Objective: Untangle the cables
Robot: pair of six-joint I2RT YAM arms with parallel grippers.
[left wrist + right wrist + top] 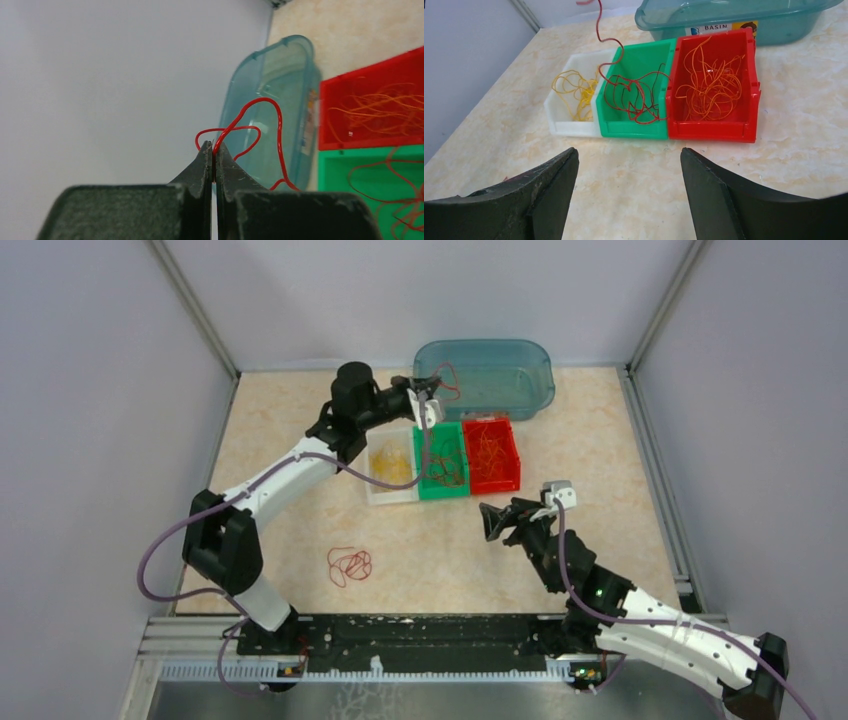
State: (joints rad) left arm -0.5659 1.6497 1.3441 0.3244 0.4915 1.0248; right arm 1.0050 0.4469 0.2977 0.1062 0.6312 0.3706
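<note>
left end effector (213, 149) clamped on red cable (279, 145), strand trailing below into green bin (631, 131) | right end effector (628, 155) open, empty, bins ahead | cable looks light, limp, snag-prone: pinch one strand clear of the clump, lift slowly

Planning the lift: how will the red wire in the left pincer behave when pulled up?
Probably floppy: the wire loops loosely beyond the shut left pincer. Likely very light, being thin. It may snag: its tail runs into the clump in the green bin.
</note>
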